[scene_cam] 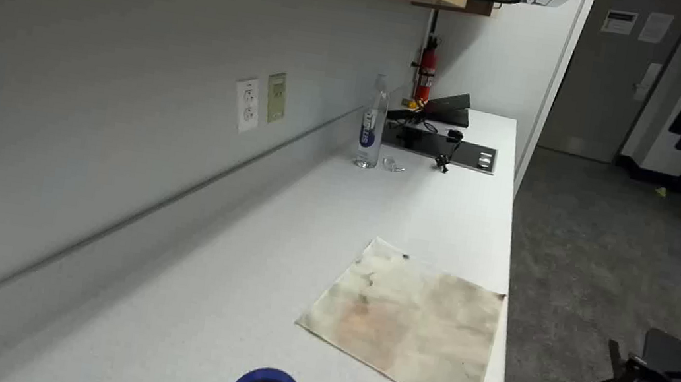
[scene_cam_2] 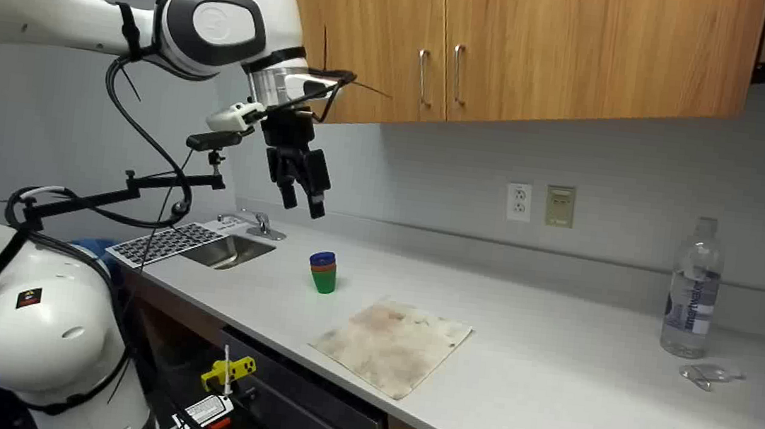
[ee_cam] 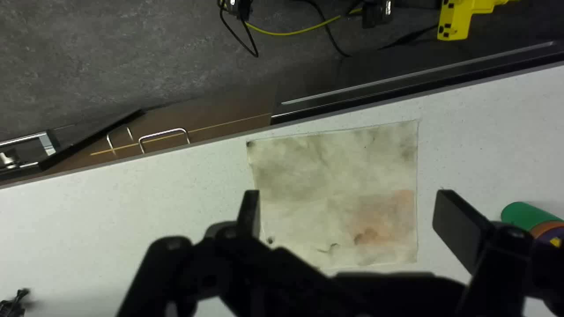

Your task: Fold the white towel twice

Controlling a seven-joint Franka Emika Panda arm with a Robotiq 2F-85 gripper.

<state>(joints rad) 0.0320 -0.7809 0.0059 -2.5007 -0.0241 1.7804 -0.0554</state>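
Note:
The white towel (scene_cam: pixel 401 329) lies flat and spread out on the white counter, off-white with brownish stains. It also shows in an exterior view (scene_cam_2: pixel 391 347), close to the counter's front edge, and in the wrist view (ee_cam: pixel 335 176). Its near edge in the wrist view is partly hidden behind the gripper. My gripper (scene_cam_2: pixel 303 209) hangs high above the counter, well apart from the towel. In the wrist view the gripper (ee_cam: pixel 348 198) has its fingers wide apart with nothing between them; the towel shows below, beyond the fingertips.
A stack of small cups (scene_cam_2: pixel 323 276), blue, orange and green, stands beside the towel toward the sink (scene_cam_2: pixel 228 252). A water bottle (scene_cam_2: pixel 690 296) and a clear plastic piece (scene_cam_2: pixel 708 375) stand farther along. Wooden cabinets (scene_cam_2: pixel 514 43) hang above. A black cooktop (scene_cam: pixel 414 141) is at the far end.

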